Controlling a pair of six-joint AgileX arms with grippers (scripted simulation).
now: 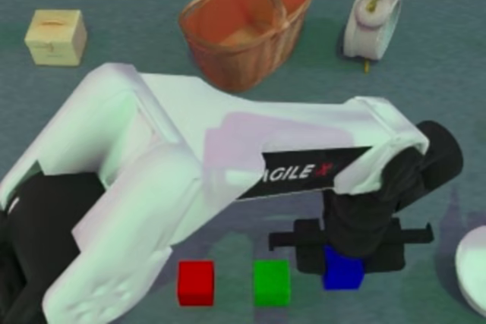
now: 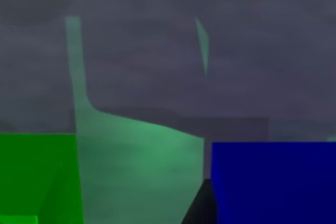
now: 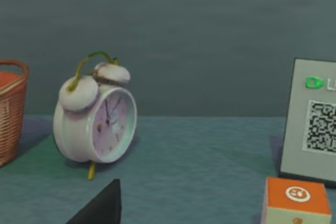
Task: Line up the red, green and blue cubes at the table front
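Three cubes stand in a row near the table's front edge: the red cube [image 1: 196,282], the green cube [image 1: 272,282] and the blue cube [image 1: 343,274] on the right. My left arm reaches across the table, and its gripper [image 1: 345,257] sits down over the blue cube, shut on it. In the left wrist view a dark finger [image 2: 202,208] presses the side of the blue cube [image 2: 273,182], and the green cube [image 2: 37,177] lies beside it. My right gripper [image 3: 149,219] is parked off to the right, open, with one dark finger [image 3: 102,208] showing and nothing held.
At the back stand a cream box [image 1: 55,36], a wicker basket [image 1: 247,20] and a white alarm clock [image 1: 372,17]. A QR sign [image 3: 315,121] and an orange-topped block [image 3: 296,200] are at the right. A white rounded arm part [image 1: 474,271] sits at the right edge.
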